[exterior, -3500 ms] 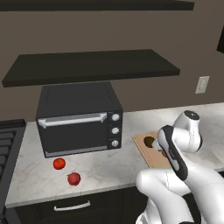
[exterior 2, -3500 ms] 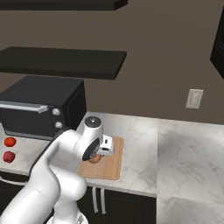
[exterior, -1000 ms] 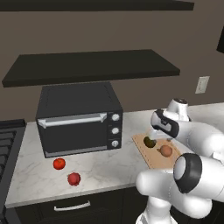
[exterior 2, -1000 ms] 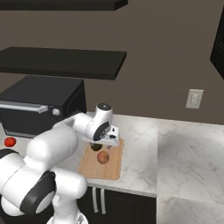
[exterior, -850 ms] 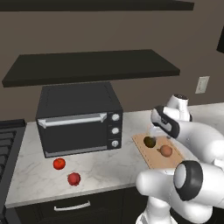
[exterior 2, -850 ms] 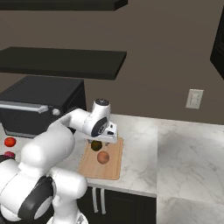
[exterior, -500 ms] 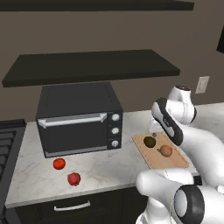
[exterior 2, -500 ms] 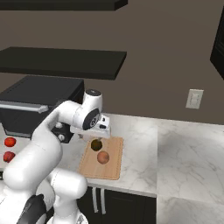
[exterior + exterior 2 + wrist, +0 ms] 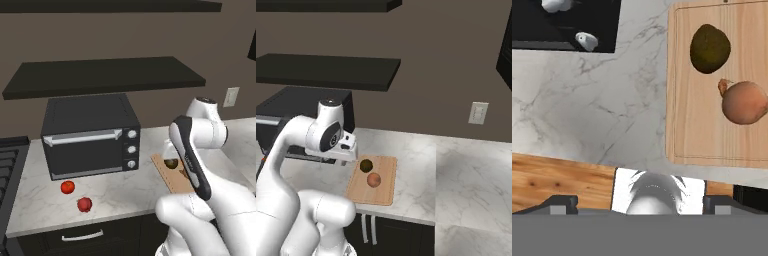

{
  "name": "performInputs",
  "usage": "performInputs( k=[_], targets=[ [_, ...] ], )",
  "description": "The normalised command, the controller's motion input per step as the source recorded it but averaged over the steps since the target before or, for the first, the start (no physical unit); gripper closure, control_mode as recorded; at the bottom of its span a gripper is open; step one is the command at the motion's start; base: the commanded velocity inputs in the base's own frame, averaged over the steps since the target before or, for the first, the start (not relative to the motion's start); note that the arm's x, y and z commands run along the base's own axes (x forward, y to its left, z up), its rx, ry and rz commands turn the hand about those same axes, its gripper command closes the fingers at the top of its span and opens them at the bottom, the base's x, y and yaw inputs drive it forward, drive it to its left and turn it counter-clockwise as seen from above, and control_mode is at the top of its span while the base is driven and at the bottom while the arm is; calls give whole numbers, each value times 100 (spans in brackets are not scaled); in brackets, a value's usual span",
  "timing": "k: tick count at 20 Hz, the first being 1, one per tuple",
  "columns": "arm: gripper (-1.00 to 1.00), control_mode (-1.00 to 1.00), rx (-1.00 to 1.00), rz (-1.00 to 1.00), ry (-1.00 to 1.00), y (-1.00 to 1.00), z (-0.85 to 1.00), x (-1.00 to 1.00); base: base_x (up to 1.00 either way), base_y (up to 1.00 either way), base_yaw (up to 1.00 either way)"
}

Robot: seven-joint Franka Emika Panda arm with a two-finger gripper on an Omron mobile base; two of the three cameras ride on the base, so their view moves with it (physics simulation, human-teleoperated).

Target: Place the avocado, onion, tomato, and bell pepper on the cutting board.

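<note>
The light-brown cutting board (image 9: 380, 192) lies on the marble counter with the dark olive avocado (image 9: 366, 165) and the tan onion (image 9: 374, 180) resting on it, close together; in the hand view they are the avocado (image 9: 710, 48) and the onion (image 9: 744, 102) on the cutting board (image 9: 692, 120). The orange-red tomato (image 9: 67, 187) and the crimson bell pepper (image 9: 84, 204) sit on the counter in front of the oven, far left of the board. My gripper (image 9: 349, 151) hovers above the counter just left of the board, open and empty, its fingertips (image 9: 560, 202) wide apart.
A black toaster oven (image 9: 90, 135) stands at the back of the counter, between the stove and the board. A stove (image 9: 7, 170) lies at the far left, a dark shelf (image 9: 105, 75) hangs above. Bare marble (image 9: 466, 170) stretches right of the board.
The gripper has risen from the onion on the board and swung left, past the board's left edge toward the oven. The onion and avocado stay put on the board.
</note>
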Motion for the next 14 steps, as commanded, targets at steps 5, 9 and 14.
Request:
performInputs(
  k=[5,9,14],
  targets=[
    [-100,-100,0,0,-8,83,28,-88,0,0,0],
    [-100,-100,0,0,-17,95,23,-56,0,0,0],
    [-100,-100,-4,0,-17,99,19,-5,0,0,0]
  ],
)
